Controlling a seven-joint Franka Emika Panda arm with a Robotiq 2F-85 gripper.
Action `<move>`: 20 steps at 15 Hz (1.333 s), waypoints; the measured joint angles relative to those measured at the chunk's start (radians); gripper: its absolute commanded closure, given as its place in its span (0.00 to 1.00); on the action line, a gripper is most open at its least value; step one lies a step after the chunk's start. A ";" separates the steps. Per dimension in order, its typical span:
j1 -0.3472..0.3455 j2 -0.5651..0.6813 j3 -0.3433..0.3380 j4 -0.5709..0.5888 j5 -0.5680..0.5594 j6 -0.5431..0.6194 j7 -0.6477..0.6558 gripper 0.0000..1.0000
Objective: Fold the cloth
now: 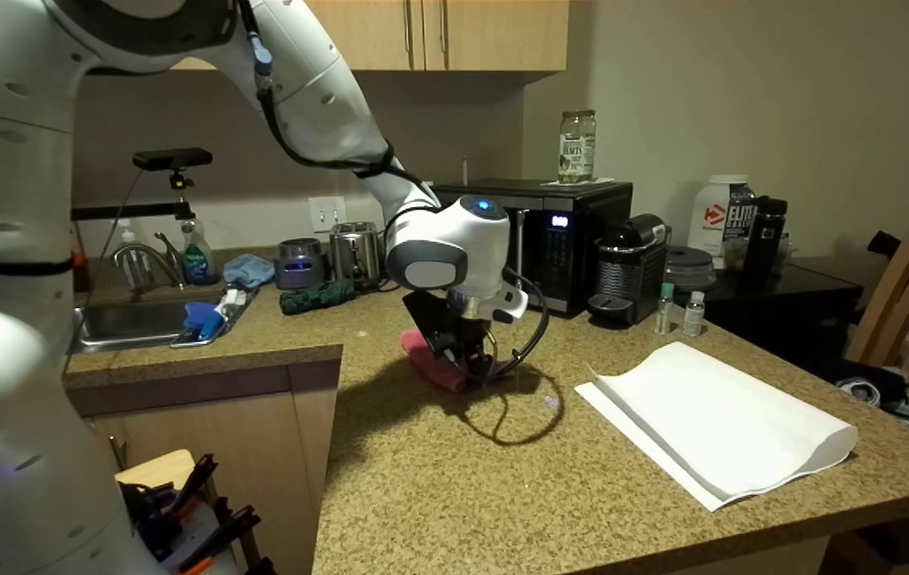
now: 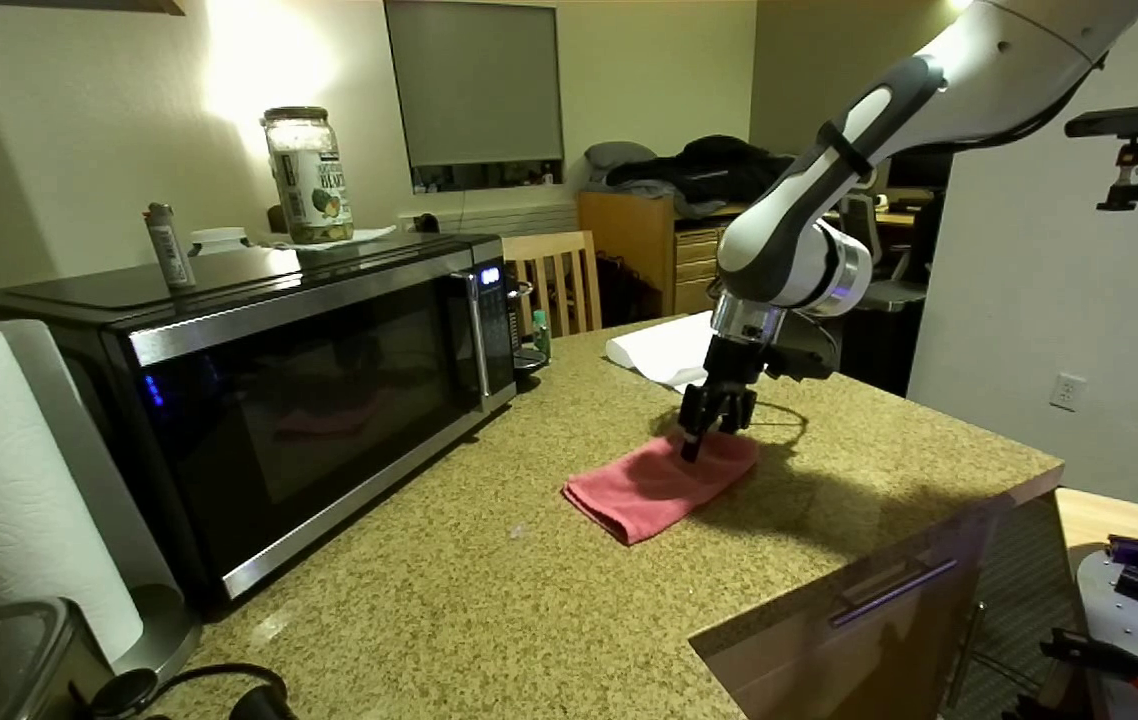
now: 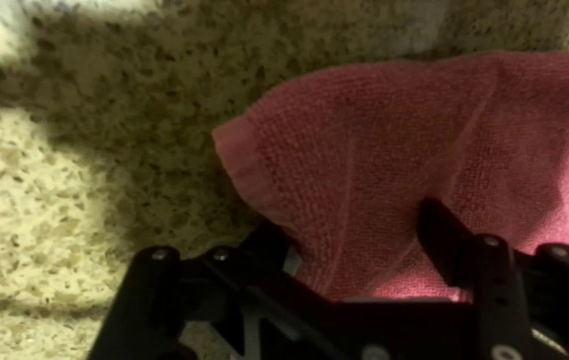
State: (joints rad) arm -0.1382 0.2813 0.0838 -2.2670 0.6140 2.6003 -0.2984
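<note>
As can be seen in the wrist view, found gripper wide, with fingers well apart and creased fabric of the pink-red cloth in the gap. Noted one fingertip on the cloth's upper face, apparently touching, and the opposite fingertip at the cloth's border. Could not tell whether tucked under that border or just beside it.

Located cloth on speckled countertop, in an exterior view between microwave and counter edge. Recorded outline as roughly rectangular, mostly flat. Saw end away from gripper as layered or slightly lifted; could not tell which.

In both exterior views, observed gripper pointing down at cloth, with white sheet apart from cloth and loosely folded over. Could not tell material of sheet.

Logged in an exterior view, farther along the counter: coffee machine just beside microwave, two small bottles near sheet, toaster, dark green bundle near toaster, blue fabric near sink. Logged in an exterior view: glass jar atop microwave, paper towel roll beside microwave.
</note>
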 measured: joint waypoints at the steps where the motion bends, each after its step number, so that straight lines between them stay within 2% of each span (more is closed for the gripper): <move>1: 0.000 0.005 -0.001 0.002 0.000 -0.002 0.000 0.66; 5: 0.000 0.010 0.004 0.017 0.000 -0.024 0.000 0.91; 7: 0.001 0.010 0.007 0.027 0.000 -0.042 0.000 0.99; 11: 0.008 0.010 0.006 0.036 -0.007 -0.056 0.004 0.95; 13: 0.025 0.008 -0.007 0.038 -0.061 -0.056 0.057 0.95; 17: 0.089 -0.004 -0.063 0.040 -0.287 -0.059 0.286 0.95; 20: 0.142 -0.014 -0.118 0.049 -0.484 -0.115 0.468 0.95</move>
State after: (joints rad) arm 0.0042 0.2668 -0.0342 -2.2176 0.1304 2.4858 0.1691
